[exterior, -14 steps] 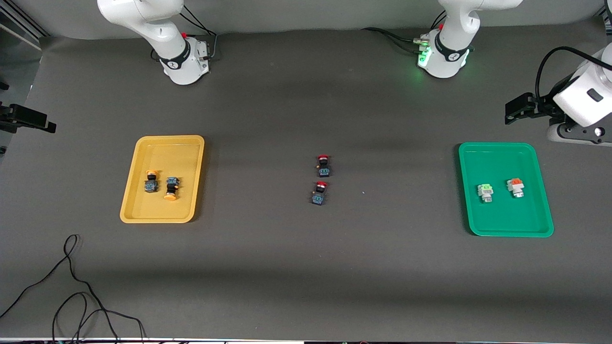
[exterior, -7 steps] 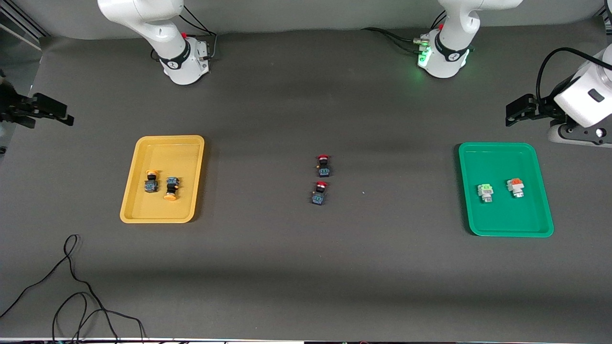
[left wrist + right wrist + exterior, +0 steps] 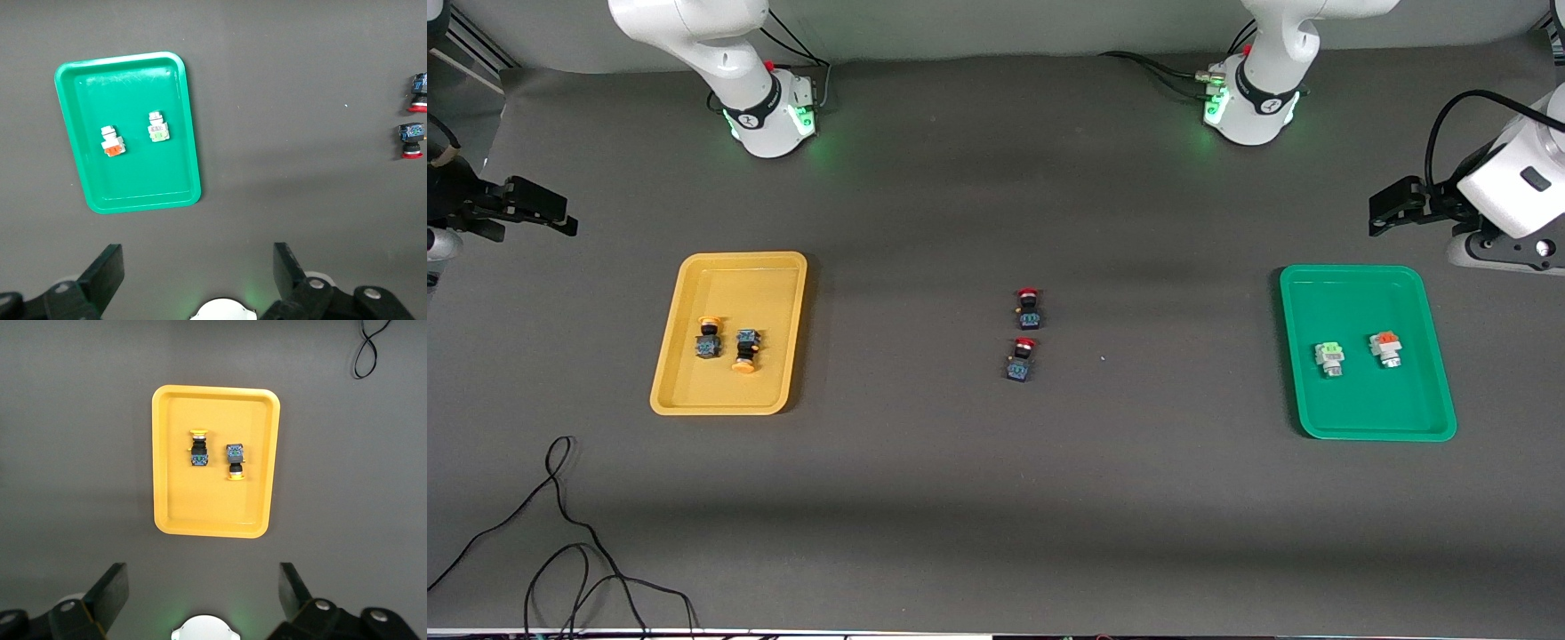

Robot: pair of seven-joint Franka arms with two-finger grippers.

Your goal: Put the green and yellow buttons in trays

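Note:
Two yellow-capped buttons (image 3: 708, 338) (image 3: 745, 350) lie in the yellow tray (image 3: 738, 280) toward the right arm's end; they also show in the right wrist view (image 3: 199, 447) (image 3: 234, 461). A pale green button (image 3: 1330, 357) and an orange-red button (image 3: 1384, 348) lie in the green tray (image 3: 1360, 298) toward the left arm's end; they show in the left wrist view (image 3: 158, 127) (image 3: 111, 141). My right gripper (image 3: 538, 212) (image 3: 203, 587) is open and empty, high over bare mat beside the yellow tray (image 3: 170, 500). My left gripper (image 3: 1394, 203) (image 3: 198, 267) is open and empty, high over bare mat beside the green tray (image 3: 143, 180).
Two red-capped buttons (image 3: 1029, 308) (image 3: 1021, 358) lie on the mat mid-table, also in the left wrist view (image 3: 418, 93) (image 3: 411, 140). A black cable (image 3: 560, 542) loops on the mat nearer the front camera than the yellow tray.
My right gripper has drifted a little toward the yellow tray, and the right arm's base light has turned green. The left gripper and all buttons have stayed put.

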